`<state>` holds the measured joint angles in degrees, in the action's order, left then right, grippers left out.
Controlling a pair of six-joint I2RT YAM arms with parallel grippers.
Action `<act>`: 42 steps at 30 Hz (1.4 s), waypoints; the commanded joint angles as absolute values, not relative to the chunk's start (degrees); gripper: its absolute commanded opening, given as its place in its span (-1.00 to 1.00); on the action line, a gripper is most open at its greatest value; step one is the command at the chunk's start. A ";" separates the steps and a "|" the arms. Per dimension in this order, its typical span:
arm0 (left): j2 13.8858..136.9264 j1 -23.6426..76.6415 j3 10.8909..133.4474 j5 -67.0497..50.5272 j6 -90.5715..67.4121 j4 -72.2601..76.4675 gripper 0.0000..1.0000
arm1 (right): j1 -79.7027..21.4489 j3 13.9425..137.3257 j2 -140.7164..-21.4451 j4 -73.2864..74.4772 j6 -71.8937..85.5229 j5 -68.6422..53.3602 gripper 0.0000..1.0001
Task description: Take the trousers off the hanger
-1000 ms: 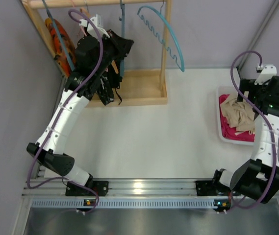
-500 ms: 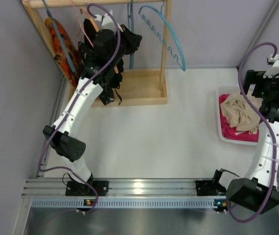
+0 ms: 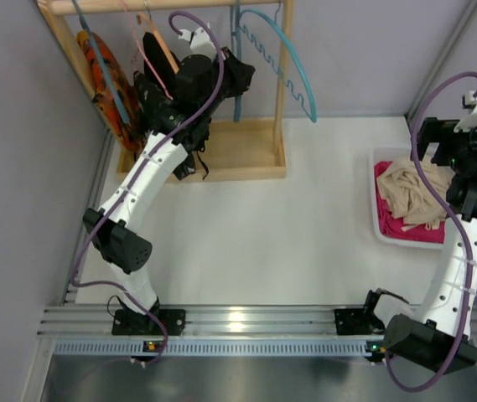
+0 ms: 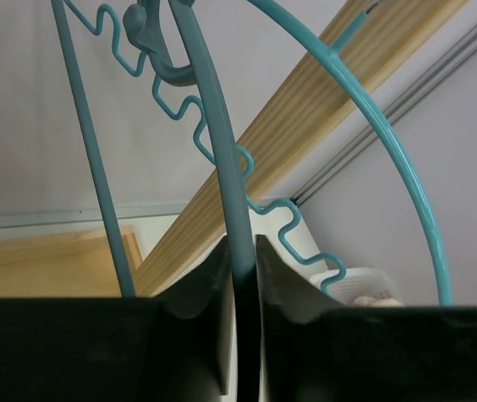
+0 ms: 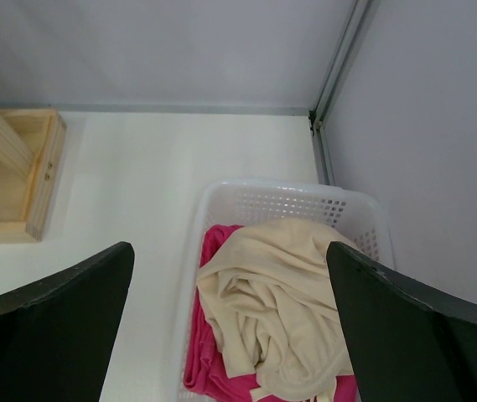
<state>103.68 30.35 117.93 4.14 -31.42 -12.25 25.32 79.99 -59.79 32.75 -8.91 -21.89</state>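
A white surface (image 3: 288, 243) carries a pale wooden clothes rack (image 3: 246, 151) upper left and a white mesh basket (image 5: 288, 199) of clothes at right. Left fingers (image 4: 209, 293) clamp a teal plastic hanger (image 4: 213, 126); dark fabric, probably the black trousers (image 3: 186, 161), hangs at the rack below them. Right fingers (image 5: 54, 327) spread wide above the basket.

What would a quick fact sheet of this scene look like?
Left gripper: shut on a teal hanger
Right gripper: open, above a white basket
Basket contents: beige cloth over pink cloth
Rack: wooden frame, hangers on its rail
Trousers: dark fabric hanging below the left arm, shape unclear
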 commanded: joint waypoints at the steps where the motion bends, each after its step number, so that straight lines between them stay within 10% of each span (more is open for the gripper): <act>1: 101.96 31.11 116.03 2.99 -29.10 -9.67 -0.54 | 26.10 82.44 -58.45 32.78 -7.65 -24.26 0.99; 5: 97.58 30.94 111.54 2.29 -27.43 -9.67 0.05 | 26.10 82.71 -58.10 32.52 -7.56 -25.49 0.99; 17: 76.31 31.03 92.91 -3.86 -20.57 -10.28 0.98 | 26.10 81.56 -57.22 30.59 -4.84 -31.37 0.99; 29: 56.89 25.50 81.04 -19.86 -3.61 -27.13 0.98 | 25.58 78.50 -57.57 30.58 -1.32 -41.83 0.99; 42: 42.64 17.41 70.94 4.03 0.71 -52.99 0.98 | 20.83 69.70 -54.05 34.18 -5.89 -42.19 0.99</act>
<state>45.39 18.87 72.88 -2.20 -0.73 -47.35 22.41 70.46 -55.83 33.67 -3.57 -41.67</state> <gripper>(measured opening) 0.987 0.993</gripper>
